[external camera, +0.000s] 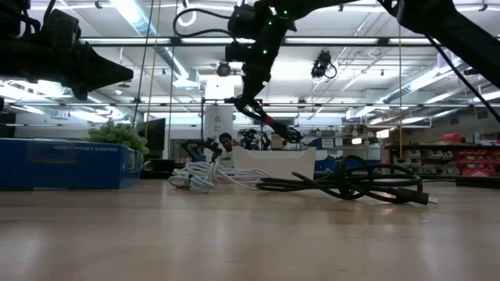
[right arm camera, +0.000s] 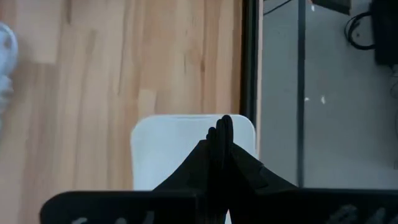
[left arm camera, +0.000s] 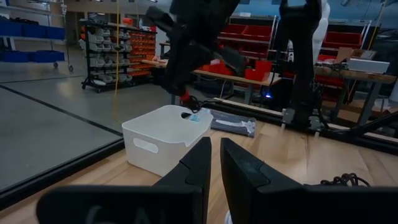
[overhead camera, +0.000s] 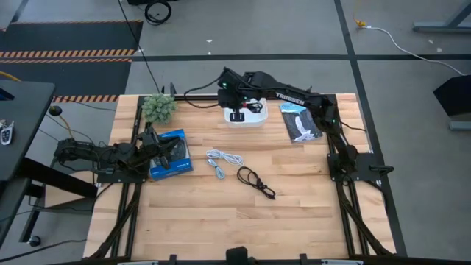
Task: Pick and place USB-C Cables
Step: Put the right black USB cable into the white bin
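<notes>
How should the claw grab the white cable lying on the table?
Best guess: come straight down from above and pinch the white cable across its bunched middle, where the loops lie together. It lies flat on the wooden table, clear of the black cable and the blue box, so there is room for the fingers on both sides.

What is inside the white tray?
A black cable hangs from the right end effector over the white tray; the arm hides the rest of the inside.
</notes>
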